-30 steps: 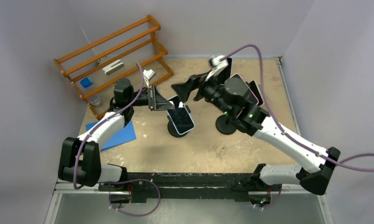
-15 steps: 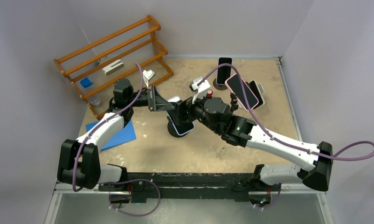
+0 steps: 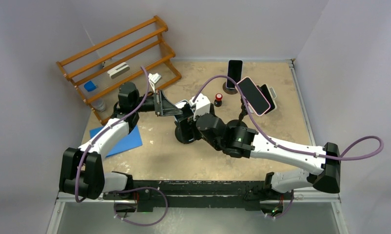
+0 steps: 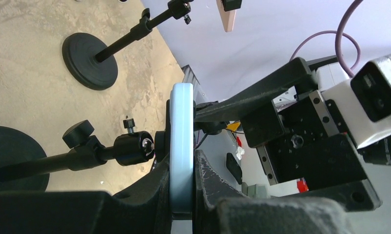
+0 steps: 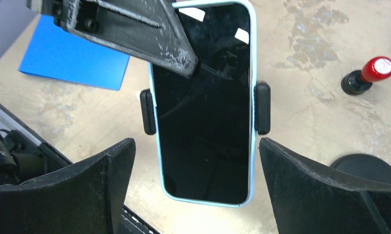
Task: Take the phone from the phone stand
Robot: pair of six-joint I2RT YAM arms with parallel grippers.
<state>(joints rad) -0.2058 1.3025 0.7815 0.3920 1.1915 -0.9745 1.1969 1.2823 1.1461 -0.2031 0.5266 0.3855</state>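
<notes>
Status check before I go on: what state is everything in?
blue phone: clamped in its stand
stand clamp: closed on the phone's sides
left gripper: shut on blue phone's upper end
right gripper: open, straddling the phone, not touching
pink phone: mounted, tilted
black phone: mounted upright

arms (image 3: 291, 148): white shells, black joints | cables (image 3: 218, 77): purple | claws (image 5: 196, 161): black, scuffed

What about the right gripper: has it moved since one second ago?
Yes. In the top view the right gripper swung from behind the phone to directly over it, away from the rack, jaws open.
</notes>
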